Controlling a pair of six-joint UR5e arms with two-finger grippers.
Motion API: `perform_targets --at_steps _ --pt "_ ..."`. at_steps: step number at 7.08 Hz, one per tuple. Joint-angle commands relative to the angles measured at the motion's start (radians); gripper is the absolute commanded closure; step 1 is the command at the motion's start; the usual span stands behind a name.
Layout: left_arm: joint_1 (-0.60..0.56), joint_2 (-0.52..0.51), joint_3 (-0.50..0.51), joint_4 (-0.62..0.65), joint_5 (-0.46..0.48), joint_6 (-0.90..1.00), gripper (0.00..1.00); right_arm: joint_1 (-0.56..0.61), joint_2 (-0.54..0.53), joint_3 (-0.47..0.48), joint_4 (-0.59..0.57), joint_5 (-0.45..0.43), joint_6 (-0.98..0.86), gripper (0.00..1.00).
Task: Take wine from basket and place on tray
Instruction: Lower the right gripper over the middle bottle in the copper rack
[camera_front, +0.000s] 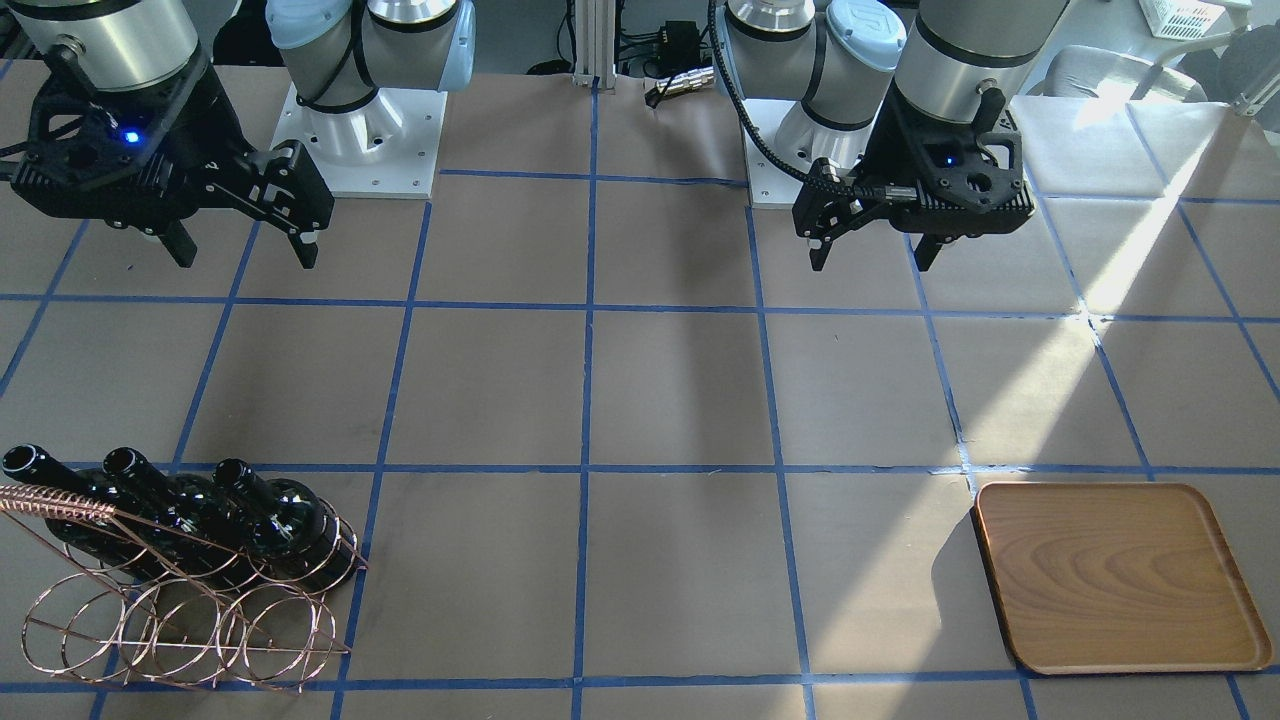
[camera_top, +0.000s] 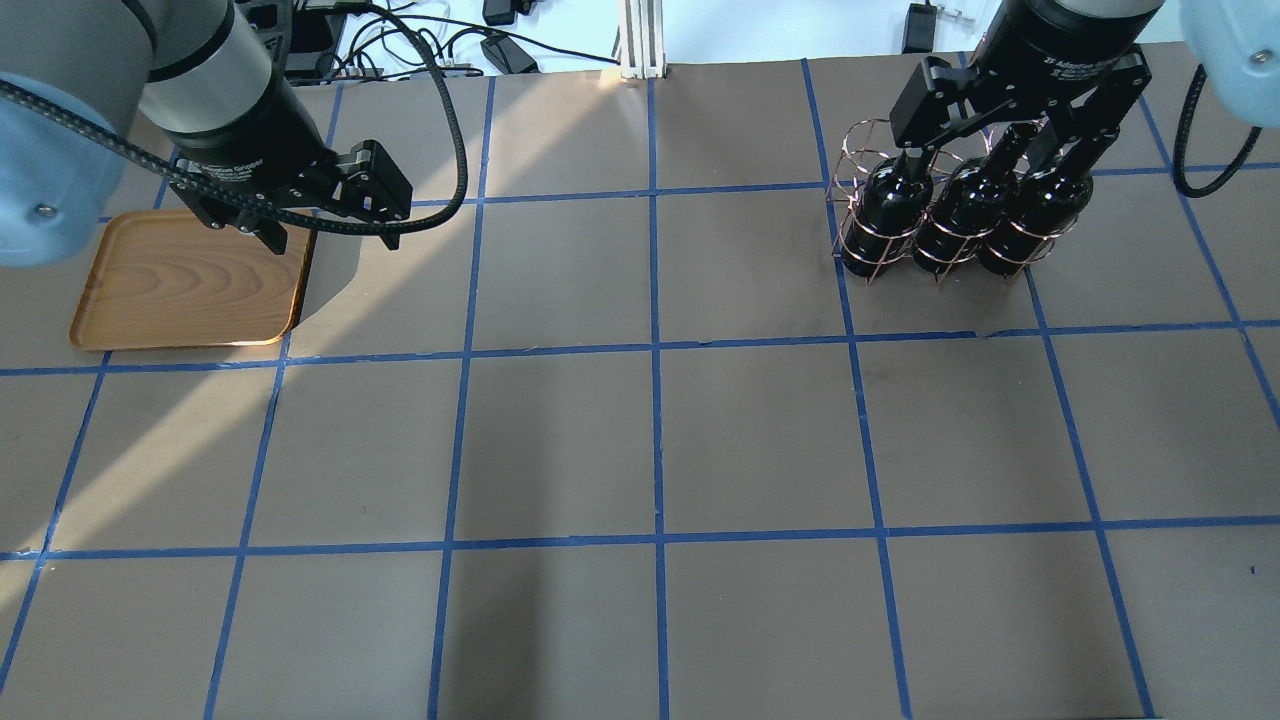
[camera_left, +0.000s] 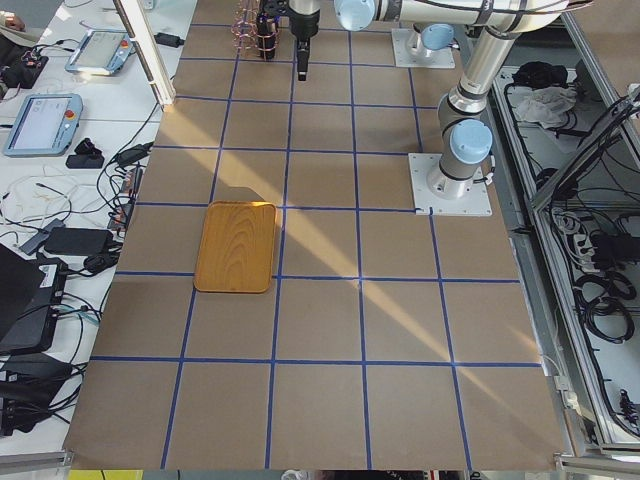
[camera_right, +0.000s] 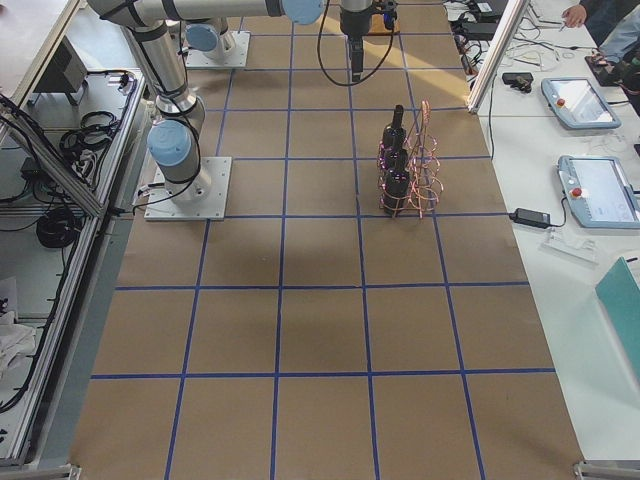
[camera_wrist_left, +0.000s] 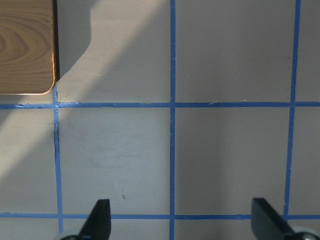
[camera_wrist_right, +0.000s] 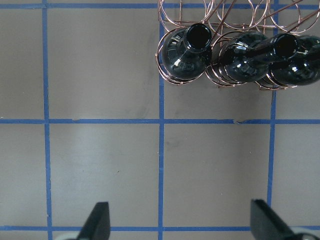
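Note:
Three near-black wine bottles (camera_front: 270, 520) stand upright side by side in the copper wire basket (camera_front: 180, 640). They also show in the overhead view (camera_top: 885, 215) and the right wrist view (camera_wrist_right: 185, 50), with the basket's rings (camera_wrist_right: 220, 10) behind them. My right gripper (camera_front: 243, 255) is open and empty, high above the table on the robot's side of the basket. The wooden tray (camera_front: 1120, 580) lies empty at the other end, also seen in the overhead view (camera_top: 185, 285). My left gripper (camera_front: 870, 262) is open and empty, high beside the tray's near edge.
The table is brown paper marked with a blue tape grid (camera_top: 655, 350). Both arm bases (camera_front: 365, 150) stand at the robot's edge. The tray's corner (camera_wrist_left: 25, 45) shows at the top left of the left wrist view. Sunlight stripes the tray end.

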Motion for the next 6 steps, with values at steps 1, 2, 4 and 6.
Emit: perform_targets --at_steps 1,2,4,6 --pt "0.001 -0.001 0.000 0.001 0.002 0.002 0.00 -0.001 0.000 0.000 -0.002 -0.007 0.000 0.00" --pt "0.001 -0.001 0.000 0.002 0.002 0.002 0.00 0.000 0.000 0.000 0.000 -0.007 0.000 0.00" --pt "0.001 -0.001 0.000 0.002 0.002 0.002 0.00 -0.001 0.015 -0.018 -0.015 -0.012 -0.003 0.00" --pt "0.002 -0.001 0.000 0.002 0.002 0.002 0.00 -0.017 0.133 -0.142 -0.023 -0.079 -0.009 0.00"
